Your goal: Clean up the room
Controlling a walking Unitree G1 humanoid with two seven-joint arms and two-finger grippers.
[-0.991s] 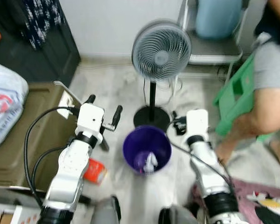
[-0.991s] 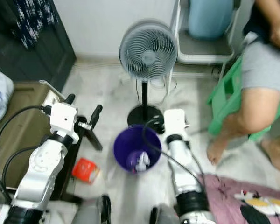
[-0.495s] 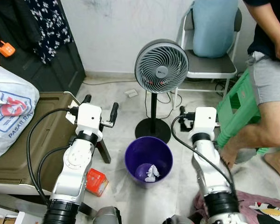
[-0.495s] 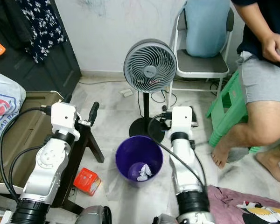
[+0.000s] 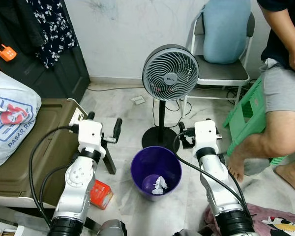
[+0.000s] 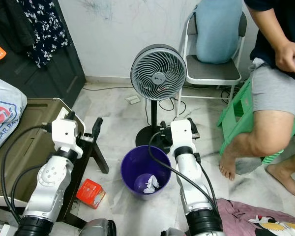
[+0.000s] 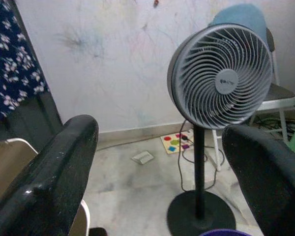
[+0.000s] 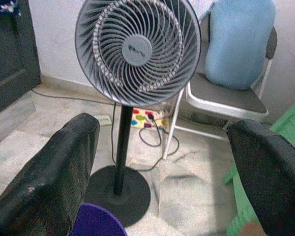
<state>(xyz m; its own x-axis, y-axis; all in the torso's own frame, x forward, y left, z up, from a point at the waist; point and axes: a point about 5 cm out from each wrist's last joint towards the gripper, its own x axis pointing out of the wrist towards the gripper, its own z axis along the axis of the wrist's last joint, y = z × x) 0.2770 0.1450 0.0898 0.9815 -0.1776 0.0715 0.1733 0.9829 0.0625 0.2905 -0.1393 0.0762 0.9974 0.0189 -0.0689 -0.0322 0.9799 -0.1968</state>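
The purple bin (image 5: pixel 156 171) sits on the floor with crumpled paper (image 5: pixel 159 184) inside. The left gripper (image 5: pixel 103 129) at 10 o'clock and the right gripper (image 5: pixel 185 136) at 2 o'clock are wide open, holding nothing.

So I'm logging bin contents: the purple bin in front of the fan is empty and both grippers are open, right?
Not empty. The left eye view shows crumpled white paper at the bottom of the purple bin. The rest holds: the bin stands before the fan, and the left gripper and right gripper are open.
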